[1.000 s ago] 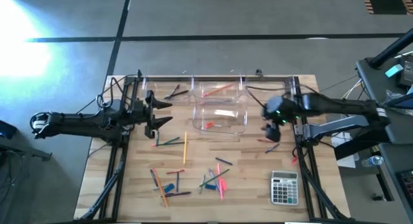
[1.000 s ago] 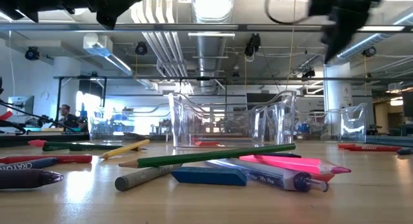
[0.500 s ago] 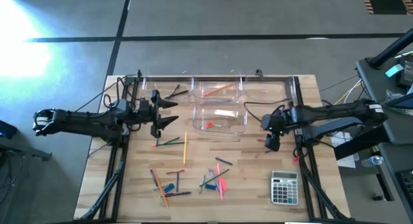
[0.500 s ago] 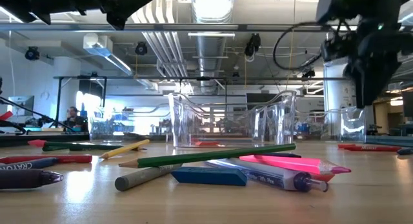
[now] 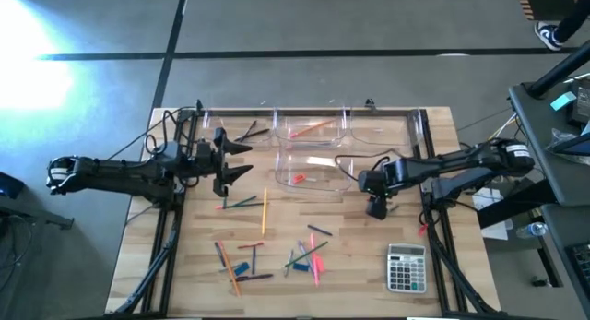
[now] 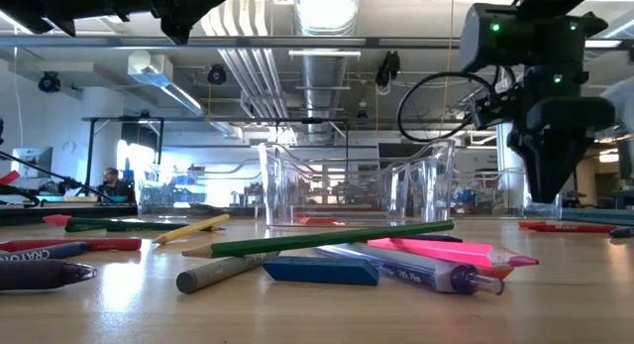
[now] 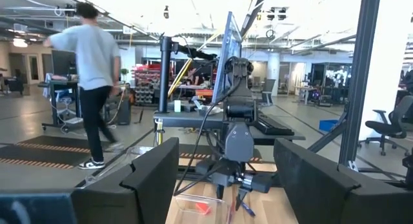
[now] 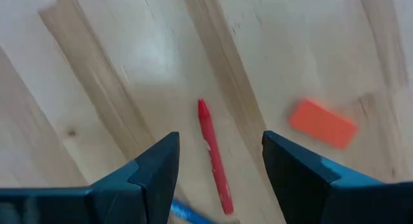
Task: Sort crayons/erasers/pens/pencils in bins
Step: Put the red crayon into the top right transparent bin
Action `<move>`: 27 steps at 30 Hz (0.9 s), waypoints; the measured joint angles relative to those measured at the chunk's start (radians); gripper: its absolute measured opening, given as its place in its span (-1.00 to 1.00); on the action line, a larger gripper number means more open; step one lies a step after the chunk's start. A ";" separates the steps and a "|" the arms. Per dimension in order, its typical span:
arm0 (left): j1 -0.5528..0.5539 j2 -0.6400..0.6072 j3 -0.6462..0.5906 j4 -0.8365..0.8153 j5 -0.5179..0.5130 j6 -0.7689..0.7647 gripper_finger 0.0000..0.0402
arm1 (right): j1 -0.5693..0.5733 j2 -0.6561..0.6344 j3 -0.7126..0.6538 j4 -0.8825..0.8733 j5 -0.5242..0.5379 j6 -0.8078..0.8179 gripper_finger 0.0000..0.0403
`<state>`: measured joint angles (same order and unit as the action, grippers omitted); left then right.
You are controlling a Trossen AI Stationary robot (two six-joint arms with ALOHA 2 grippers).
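Pale wooden table [image 5: 184, 265] with visible grain, smooth, clear glossy plastic bins [image 5: 318, 171], matt dark gripper fingers [image 8: 310, 179], waxy red crayon [image 8: 214, 156], grey plastic calculator [image 5: 406, 268]

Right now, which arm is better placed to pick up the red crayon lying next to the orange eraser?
The right arm. Its right gripper hangs open directly over the red crayon, which shows between its fingers beside the orange eraser. The left gripper waits at the table's opposite side, raised and away from it.

Two dark jointed arms, black cables looped alongside; green indicator lights on right claw [image 6: 550, 180] housing.
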<state>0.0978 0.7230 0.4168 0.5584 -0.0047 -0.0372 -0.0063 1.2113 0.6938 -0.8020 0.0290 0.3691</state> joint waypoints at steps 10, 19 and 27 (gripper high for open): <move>0.000 -0.002 0.000 0.000 0.003 0.003 0.19 | 0.000 -0.024 -0.115 0.141 0.000 -0.002 0.02; 0.000 -0.004 -0.001 0.000 0.003 0.018 0.19 | 0.000 -0.004 -0.163 0.195 0.023 0.010 0.00; 0.000 -0.004 -0.002 0.000 0.003 0.019 0.19 | 0.005 -0.002 -0.172 0.204 0.024 0.027 0.00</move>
<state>0.0975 0.7189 0.4152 0.5583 -0.0021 -0.0185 -0.0017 1.2095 0.5219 -0.5976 0.0533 0.3962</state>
